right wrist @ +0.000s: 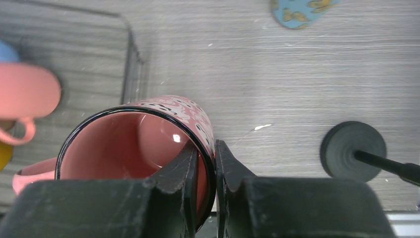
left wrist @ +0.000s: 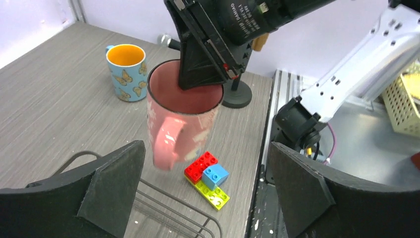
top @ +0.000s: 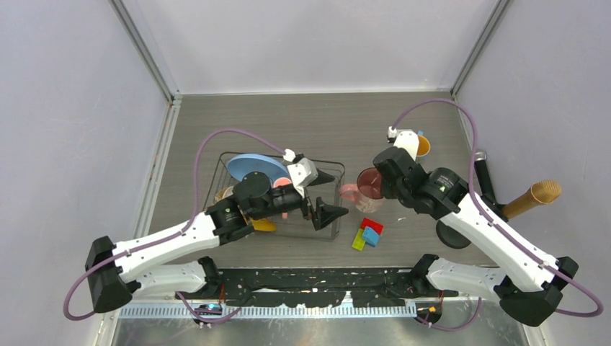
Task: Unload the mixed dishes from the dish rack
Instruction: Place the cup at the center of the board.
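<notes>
The dish rack (top: 328, 232) stands left of centre, and its wire also shows in the left wrist view (left wrist: 168, 208). It holds the light blue plate (top: 257, 167), the salmon mug (top: 282, 183), the yellow plate (top: 264, 225) and the cream bowl (top: 225, 193). My right gripper (top: 380, 180) is shut on the rim of the speckled pink mug (top: 367, 185), one finger inside and one outside (right wrist: 204, 153), holding it just right of the rack. My left gripper (top: 328, 194) is open and empty over the rack's right end, facing that mug (left wrist: 181, 119). The blue mug with orange inside (top: 420, 145) stands on the table behind.
Red, blue and green blocks (top: 369, 232) lie on the table right of the rack. A black stand with a round base (top: 454, 234) carries a brown cone (top: 533, 198) at the right. Walls enclose the table on three sides.
</notes>
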Motion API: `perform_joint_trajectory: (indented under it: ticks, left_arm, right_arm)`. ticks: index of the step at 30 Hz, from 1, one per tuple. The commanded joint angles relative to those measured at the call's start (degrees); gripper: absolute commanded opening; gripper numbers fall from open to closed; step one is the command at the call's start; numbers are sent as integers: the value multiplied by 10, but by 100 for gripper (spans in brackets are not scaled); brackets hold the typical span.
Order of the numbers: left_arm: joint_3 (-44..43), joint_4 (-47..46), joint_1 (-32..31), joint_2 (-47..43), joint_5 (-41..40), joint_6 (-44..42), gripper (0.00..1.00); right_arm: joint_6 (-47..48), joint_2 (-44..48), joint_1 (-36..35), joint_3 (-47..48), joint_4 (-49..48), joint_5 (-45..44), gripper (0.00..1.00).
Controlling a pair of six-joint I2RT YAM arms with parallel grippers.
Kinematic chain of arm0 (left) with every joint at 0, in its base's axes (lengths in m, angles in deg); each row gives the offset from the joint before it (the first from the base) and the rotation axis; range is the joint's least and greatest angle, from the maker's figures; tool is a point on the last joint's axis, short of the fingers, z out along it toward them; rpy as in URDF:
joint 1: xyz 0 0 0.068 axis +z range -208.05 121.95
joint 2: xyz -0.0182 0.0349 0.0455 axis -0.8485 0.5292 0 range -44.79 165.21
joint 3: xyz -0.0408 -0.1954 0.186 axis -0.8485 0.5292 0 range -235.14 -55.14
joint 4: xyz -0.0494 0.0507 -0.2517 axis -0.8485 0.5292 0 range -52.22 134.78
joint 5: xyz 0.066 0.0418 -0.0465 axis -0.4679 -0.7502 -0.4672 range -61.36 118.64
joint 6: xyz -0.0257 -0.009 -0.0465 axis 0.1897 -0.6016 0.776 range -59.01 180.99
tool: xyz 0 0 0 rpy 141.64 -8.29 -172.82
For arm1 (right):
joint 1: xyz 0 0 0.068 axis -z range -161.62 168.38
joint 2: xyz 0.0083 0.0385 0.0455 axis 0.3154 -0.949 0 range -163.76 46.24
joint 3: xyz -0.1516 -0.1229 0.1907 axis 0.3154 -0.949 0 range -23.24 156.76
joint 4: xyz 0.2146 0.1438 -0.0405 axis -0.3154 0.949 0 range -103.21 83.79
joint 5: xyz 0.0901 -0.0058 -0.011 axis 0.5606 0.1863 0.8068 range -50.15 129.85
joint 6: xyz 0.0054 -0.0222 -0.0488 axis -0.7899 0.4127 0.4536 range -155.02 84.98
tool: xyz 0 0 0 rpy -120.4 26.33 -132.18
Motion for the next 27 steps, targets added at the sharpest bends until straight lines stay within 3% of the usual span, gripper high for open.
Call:
perform_joint_trajectory:
  ticks: [1, 8, 14, 27]
  left_arm:
    - [7, -23, -1, -42, -54, 44, 100]
    - [33, 55, -1, -97, -177, 125, 100]
    - [75, 106, -1, -159, -220, 157, 100]
    - [103, 229, -1, -255, -316, 191, 100]
  right_arm:
    - [-1, -1, 75, 33, -50, -74, 0]
    - [-29, -49, 192, 6, -125, -40, 0]
    - [-21, -194, 259, 40, -196, -8, 0]
    - [-13, -375, 296, 106, -317, 5, 0]
